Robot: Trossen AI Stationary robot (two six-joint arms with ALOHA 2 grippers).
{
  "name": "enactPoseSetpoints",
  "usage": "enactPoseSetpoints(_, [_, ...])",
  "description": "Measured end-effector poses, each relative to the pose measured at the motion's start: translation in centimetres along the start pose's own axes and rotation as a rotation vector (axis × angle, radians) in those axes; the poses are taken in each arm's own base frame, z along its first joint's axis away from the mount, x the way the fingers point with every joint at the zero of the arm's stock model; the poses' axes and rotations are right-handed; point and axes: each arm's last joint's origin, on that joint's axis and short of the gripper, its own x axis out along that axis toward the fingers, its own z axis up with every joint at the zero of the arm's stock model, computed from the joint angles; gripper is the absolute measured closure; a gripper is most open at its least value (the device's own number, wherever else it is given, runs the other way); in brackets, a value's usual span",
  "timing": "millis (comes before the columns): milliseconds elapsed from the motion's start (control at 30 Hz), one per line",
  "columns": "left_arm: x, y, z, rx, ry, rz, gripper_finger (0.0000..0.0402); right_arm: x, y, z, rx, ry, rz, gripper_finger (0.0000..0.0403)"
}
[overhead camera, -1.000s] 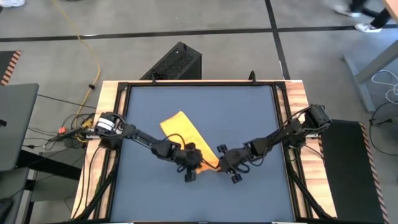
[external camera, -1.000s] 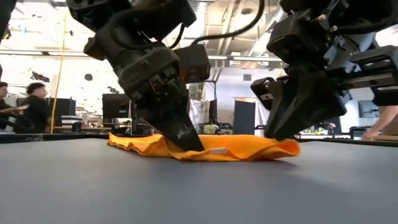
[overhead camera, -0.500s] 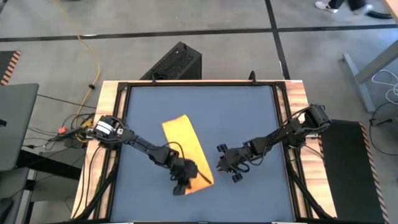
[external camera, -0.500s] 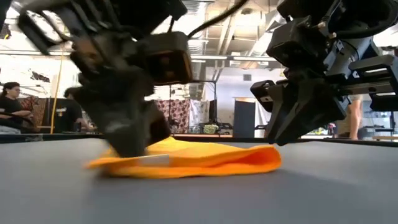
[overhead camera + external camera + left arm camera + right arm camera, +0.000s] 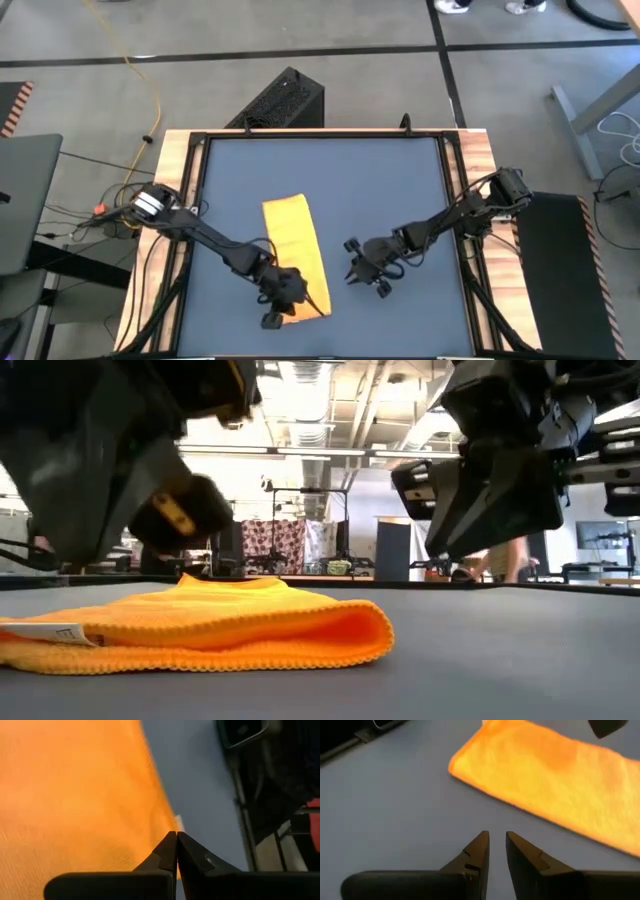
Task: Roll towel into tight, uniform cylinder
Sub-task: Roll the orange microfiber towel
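Observation:
The yellow towel (image 5: 293,250) lies as a folded strip on the grey table, running from far to near. It is flat in the low view (image 5: 220,625), with a white label (image 5: 50,632) at its near end. My left gripper (image 5: 283,306) is shut above the towel's near end, not touching it. My right gripper (image 5: 352,272) hovers to the right of the towel, clear of it. Its fingers are a little apart (image 5: 496,836) and empty. The towel also shows in the right wrist view (image 5: 555,775). My left gripper is shut on nothing, raised over the towel's near end. The fingers slant down above it. The towel lies flat on the table.
A black box (image 5: 285,100) stands beyond the table's far edge. The wooden frame (image 5: 170,180) runs round the grey mat. Cables lie on the floor at the left (image 5: 130,60). The room shows behind the table in the low view.
My left gripper has gone toward the table's near edge and a little left, dragging the towel's near end with it. The towel has turned from a slant to nearly straight, and its far end has also moved a little toward the near edge. The near end has slid away from my right gripper, which has risen slightly.

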Motion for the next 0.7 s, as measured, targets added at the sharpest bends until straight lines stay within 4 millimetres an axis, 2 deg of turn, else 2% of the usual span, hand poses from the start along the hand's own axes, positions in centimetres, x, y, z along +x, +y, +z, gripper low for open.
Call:
enactPoseSetpoints(200, [-1.0,-2.2,-0.2,0.066,-0.048,0.047,0.0402,0.1,1.0,0.9,-0.111,-0.065,0.014,0.0312])
enactPoseSetpoints(400, [-0.3,-4.6,-1.7,0.095,-0.075,0.131,0.04,0.2,2.8,2.6,-0.15,-0.2,0.028,0.0312])
enactPoseSetpoints(533, [0.0,-6.3,-2.7,0.088,-0.11,0.173,0.0389,0.3,4.1,4.0,-0.156,-0.228,-0.006,0.0312])
enactPoseSetpoints(600, [0.1,-7.1,-3.1,0.083,-0.139,0.193,0.0378,0.8,4.7,4.9,-0.162,-0.244,-0.013,0.0311])
enactPoseSetpoints(700, [0.3,-8.3,-3.7,0.06,-0.2,0.212,0.0357,2.5,5.9,5.8,-0.178,-0.237,-0.001,0.0308])
